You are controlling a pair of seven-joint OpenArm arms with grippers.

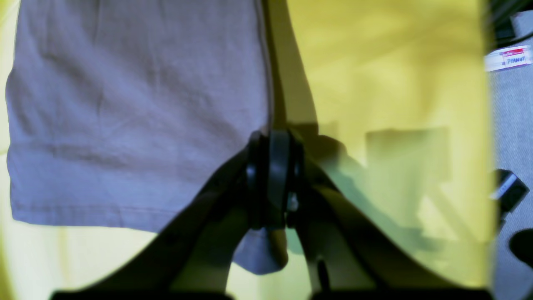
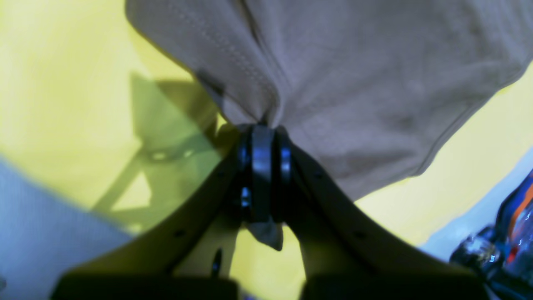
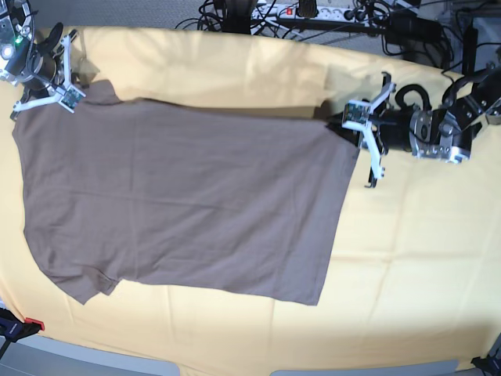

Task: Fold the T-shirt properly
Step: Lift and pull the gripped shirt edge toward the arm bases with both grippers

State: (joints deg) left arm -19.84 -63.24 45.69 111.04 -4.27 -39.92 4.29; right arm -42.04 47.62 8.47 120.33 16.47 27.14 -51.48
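The taupe-brown T-shirt (image 3: 180, 207) is held up by both grippers above the yellow cloth (image 3: 415, 258), its hem toward the right and a sleeve at the lower left. My left gripper (image 3: 348, 125) is shut on the shirt's upper hem corner. In the left wrist view the left gripper (image 1: 272, 139) pinches the edge of the T-shirt (image 1: 137, 104), and a fabric tip pokes out below the jaws. My right gripper (image 3: 77, 92) is shut on the shirt's far left corner near the upper sleeve. In the right wrist view the right gripper (image 2: 262, 129) bunches the T-shirt (image 2: 354, 83).
Cables and a power strip (image 3: 313, 12) run along the back edge behind the yellow cloth. A red and black clamp (image 3: 23, 325) sits at the front left corner. A white "PEANUT" label (image 1: 508, 58) lies on grey floor beyond the cloth's edge.
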